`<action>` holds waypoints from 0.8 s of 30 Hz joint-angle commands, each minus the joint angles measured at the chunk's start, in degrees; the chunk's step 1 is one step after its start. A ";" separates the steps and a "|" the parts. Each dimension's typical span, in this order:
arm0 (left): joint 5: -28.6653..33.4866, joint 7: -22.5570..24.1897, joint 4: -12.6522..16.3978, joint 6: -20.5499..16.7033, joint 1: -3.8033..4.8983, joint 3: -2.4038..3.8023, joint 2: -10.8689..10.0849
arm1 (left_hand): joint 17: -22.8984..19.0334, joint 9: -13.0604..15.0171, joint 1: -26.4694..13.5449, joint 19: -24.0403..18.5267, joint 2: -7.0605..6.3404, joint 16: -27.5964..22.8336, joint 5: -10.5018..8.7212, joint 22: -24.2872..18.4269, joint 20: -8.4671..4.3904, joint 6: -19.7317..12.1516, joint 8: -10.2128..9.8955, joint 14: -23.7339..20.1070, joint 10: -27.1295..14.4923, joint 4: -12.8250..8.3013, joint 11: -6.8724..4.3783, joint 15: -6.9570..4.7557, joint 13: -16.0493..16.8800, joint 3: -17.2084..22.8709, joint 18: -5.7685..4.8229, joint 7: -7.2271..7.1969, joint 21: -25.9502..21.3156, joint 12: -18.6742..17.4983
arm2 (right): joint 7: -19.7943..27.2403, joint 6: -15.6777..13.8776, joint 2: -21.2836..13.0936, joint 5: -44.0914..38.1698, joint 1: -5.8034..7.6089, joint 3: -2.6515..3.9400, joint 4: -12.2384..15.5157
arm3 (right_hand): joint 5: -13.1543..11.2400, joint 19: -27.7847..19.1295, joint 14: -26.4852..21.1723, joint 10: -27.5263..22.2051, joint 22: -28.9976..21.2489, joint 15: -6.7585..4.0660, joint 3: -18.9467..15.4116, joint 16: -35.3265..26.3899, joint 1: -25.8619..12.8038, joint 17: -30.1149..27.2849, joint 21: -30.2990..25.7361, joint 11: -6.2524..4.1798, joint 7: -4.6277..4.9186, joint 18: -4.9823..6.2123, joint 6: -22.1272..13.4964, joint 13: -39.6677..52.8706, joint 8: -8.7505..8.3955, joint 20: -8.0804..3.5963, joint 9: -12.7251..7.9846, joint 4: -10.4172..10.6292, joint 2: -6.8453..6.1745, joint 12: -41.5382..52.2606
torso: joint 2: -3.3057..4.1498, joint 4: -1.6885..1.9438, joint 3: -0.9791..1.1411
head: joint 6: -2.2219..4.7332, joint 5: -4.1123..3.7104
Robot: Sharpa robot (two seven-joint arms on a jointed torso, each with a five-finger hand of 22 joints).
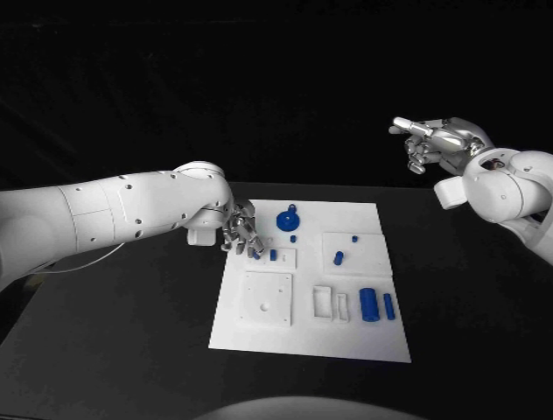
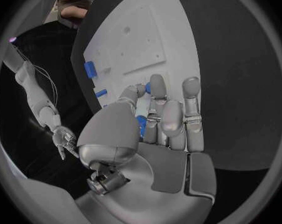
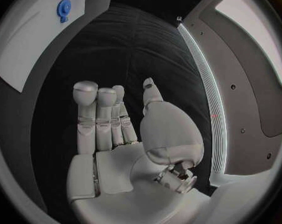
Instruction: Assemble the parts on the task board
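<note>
A: Now, item one, the white board [image 1: 353, 332]. Where does it lie?

B: Flat on the black counter [image 1: 125, 341], in the middle, between the two arms.

A: Item two, the blue parts?

B: A round piece with a tab [image 1: 290, 216] sits near the far edge. A small peg [image 1: 339, 258] stands in a raised square on the right. Two cylinders, one thick [image 1: 370, 304] and one thin [image 1: 389, 305], lie side by side near the right edge. Another small blue piece [image 1: 273, 255] is just beside the left fingers.

A: Item three, the left robot hand [image 1: 239, 232]?

B: Over the board's far left part, fingers pointing down. In the left wrist view a small blue part [image 2: 147, 88] shows at the fingertips; whether it is pinched I cannot tell.

A: Item four, the right robot hand [image 1: 438, 144]?

B: Raised, well apart from the board, beyond the counter's far right. Fingers bent, thumb apart, nothing held.
</note>
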 commanded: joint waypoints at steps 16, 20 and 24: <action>0.25 -0.02 0.00 1.22 -0.03 0.03 0.15 | 0.16 0.12 0.19 -0.04 0.63 -0.40 0.21 1.04 0.23 0.20 0.19 0.46 0.28 -9.72 -0.09 0.04 0.00 9.39 -0.37 -0.05 0.33 -0.08 | -0.01 1.66 0.21 -0.30 0.00 0.04 -0.28 | -0.61 2.74 0.33 0.31 4.48 -0.25 -0.03 0.31 0.26 0.16 0.28 0.04 0.05 0.58 0.48 0.04 -0.13 -0.13 -0.05 -0.33 0.59 0.24 | 0.01 -0.01 -0.04 | -0.18 0.10; 0.22 -0.02 0.13 1.61 -0.05 0.03 0.12 | 0.27 0.16 0.22 -0.05 0.59 -0.34 0.27 1.05 0.23 0.22 0.19 0.48 0.29 -9.77 -0.09 0.05 0.00 9.39 -0.37 -0.05 0.35 -0.08 | 0.00 1.77 0.25 -0.30 0.00 0.04 -0.39 | -0.61 2.74 0.33 0.31 4.48 -0.25 -0.03 0.31 0.26 0.16 0.28 0.04 0.05 0.58 0.48 0.04 -0.13 -0.13 -0.05 -0.33 0.59 0.24 | 0.02 0.05 -0.02 | -0.23 0.05; 0.21 0.01 0.18 1.83 -0.06 0.03 0.11 | 0.31 0.17 0.23 -0.05 0.57 -0.32 0.29 1.05 0.23 0.23 0.19 0.48 0.29 -9.79 -0.09 0.05 0.00 9.39 -0.37 -0.05 0.35 -0.08 | 0.02 1.84 0.32 -0.30 0.00 0.04 -0.49 | -0.61 2.74 0.33 0.31 4.48 -0.25 -0.03 0.31 0.26 0.16 0.28 0.04 0.05 0.58 0.48 0.04 -0.13 -0.13 -0.05 -0.33 0.59 0.24 | 0.04 0.05 -0.01 | -0.31 0.10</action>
